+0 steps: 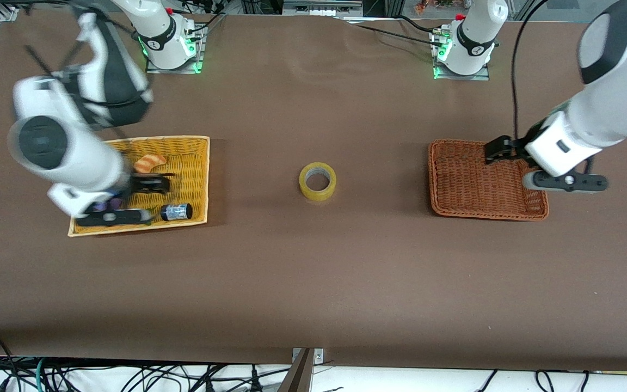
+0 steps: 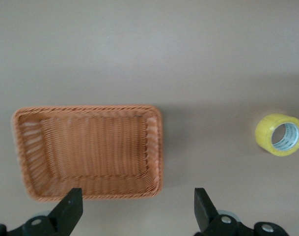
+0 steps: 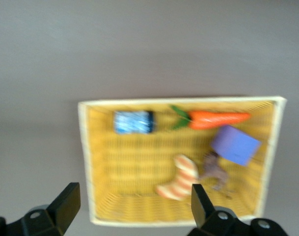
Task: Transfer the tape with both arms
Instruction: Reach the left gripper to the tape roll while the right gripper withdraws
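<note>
The tape [image 1: 318,194], a yellowish ring, lies flat on the brown table midway between two baskets; it also shows in the left wrist view [image 2: 263,132]. My left gripper [image 1: 494,152] hangs open and empty over the orange-brown basket [image 1: 433,179], at the edge nearest its base; in the left wrist view its fingers [image 2: 70,209] stand wide apart. My right gripper [image 1: 158,183] hangs open and empty over the yellow basket [image 1: 194,163]; in the right wrist view its fingers [image 3: 68,201] are also wide apart. Neither gripper touches the tape.
The orange-brown basket [image 2: 90,147] is empty. The yellow basket [image 3: 129,162] holds a striped croissant toy [image 1: 149,161], a dark jar [image 1: 176,212], a toy carrot [image 3: 218,118], a purple block [image 3: 235,144] and a small brownish thing [image 3: 215,172].
</note>
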Robot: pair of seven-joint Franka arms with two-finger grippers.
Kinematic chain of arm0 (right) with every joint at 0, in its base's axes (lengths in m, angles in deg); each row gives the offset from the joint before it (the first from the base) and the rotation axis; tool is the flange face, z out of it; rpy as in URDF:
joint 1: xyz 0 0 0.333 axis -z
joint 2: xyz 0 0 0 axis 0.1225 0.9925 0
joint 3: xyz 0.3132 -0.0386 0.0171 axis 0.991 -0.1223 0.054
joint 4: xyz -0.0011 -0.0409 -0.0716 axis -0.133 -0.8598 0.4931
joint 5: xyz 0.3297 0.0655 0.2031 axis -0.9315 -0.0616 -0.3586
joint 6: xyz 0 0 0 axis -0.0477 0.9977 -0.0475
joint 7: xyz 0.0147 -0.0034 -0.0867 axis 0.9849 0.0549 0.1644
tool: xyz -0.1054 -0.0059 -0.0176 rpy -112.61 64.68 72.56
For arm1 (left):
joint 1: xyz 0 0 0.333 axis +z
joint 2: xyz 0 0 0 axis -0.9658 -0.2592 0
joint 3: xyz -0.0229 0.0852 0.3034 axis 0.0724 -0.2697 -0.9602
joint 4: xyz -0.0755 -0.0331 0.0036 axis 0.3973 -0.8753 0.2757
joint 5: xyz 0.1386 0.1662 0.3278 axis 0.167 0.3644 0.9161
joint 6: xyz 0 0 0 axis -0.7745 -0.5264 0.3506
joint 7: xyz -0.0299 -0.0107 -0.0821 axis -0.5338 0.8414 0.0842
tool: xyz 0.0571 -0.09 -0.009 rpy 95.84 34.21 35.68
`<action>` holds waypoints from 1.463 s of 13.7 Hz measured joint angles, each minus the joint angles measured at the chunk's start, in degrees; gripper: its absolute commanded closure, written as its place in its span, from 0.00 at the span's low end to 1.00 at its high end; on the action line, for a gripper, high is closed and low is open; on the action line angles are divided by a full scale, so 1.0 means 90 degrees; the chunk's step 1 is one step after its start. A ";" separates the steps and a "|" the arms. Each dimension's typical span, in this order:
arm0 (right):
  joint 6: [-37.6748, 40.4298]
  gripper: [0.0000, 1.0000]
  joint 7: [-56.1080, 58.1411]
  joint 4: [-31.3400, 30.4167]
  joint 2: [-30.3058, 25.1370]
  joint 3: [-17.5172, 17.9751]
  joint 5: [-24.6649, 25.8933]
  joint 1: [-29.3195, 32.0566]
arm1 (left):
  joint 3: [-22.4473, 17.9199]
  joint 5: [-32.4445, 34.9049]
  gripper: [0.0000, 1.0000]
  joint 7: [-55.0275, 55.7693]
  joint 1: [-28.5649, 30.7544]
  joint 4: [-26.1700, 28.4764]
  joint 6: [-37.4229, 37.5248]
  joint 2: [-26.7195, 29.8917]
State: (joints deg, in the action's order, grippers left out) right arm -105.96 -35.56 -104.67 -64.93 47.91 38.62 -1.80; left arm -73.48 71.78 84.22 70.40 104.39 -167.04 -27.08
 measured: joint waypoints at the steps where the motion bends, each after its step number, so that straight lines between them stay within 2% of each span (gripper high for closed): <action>1: 0.0307 0.00 0.0334 0.0078 -0.0073 -0.0100 -0.0215 0.0244 | 0.0075 -0.0046 0.00 0.0074 -0.0085 0.0220 -0.0363 -0.0018; 3: 0.0752 0.00 0.0589 0.0383 -0.0134 -0.0257 -0.0478 0.0572 | 0.0229 -0.0192 0.00 0.0161 -0.0178 0.0679 -0.1045 -0.0076; 5: 0.0920 0.00 0.0651 0.0605 -0.0173 -0.0344 -0.0516 0.0846 | 0.0256 -0.0201 0.00 0.0173 -0.0252 0.1052 -0.1299 -0.0248; 6: 0.0945 0.00 0.0697 0.0709 -0.0197 -0.0410 -0.0514 0.0932 | 0.0259 -0.0201 0.05 0.0131 -0.0261 0.1199 -0.1333 -0.0360; 7: 0.0940 0.00 0.0755 0.0794 -0.0249 -0.0588 -0.0513 0.0943 | 0.0259 -0.0206 0.06 0.0064 -0.0259 0.1285 -0.1385 -0.0454; 9: 0.0919 0.00 0.0837 0.0850 -0.0474 -0.1087 -0.0515 0.0885 | 0.0265 -0.0384 0.01 0.0248 -0.0319 0.1312 -0.1479 -0.0551; 11: 0.0855 0.00 0.0878 0.0700 -0.0866 -0.1529 -0.0518 0.0870 | 0.0341 -0.0507 0.01 0.0989 -0.0556 0.1349 -0.1781 -0.0634; 13: 0.0566 0.00 0.1157 0.0442 -0.1119 -0.1795 -0.0545 0.0872 | 0.0488 -0.0509 0.01 0.1646 -0.0909 0.1466 -0.2336 -0.0843; 17: 0.0413 0.00 0.1432 0.0169 -0.1188 -0.1816 -0.0557 0.0803 | 0.0533 -0.0511 0.00 0.2958 -0.1755 0.1606 -0.3656 -0.1600; 20: 0.0413 0.00 0.1432 -0.0064 -0.1292 -0.1815 -0.0558 0.0771 | 0.0540 -0.0531 0.00 0.3504 -0.2273 0.1591 -0.4464 -0.2199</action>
State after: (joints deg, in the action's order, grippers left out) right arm -102.24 -22.67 -105.25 -76.56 31.57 33.59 5.14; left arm -68.62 67.00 115.76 49.94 118.71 -207.22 -46.86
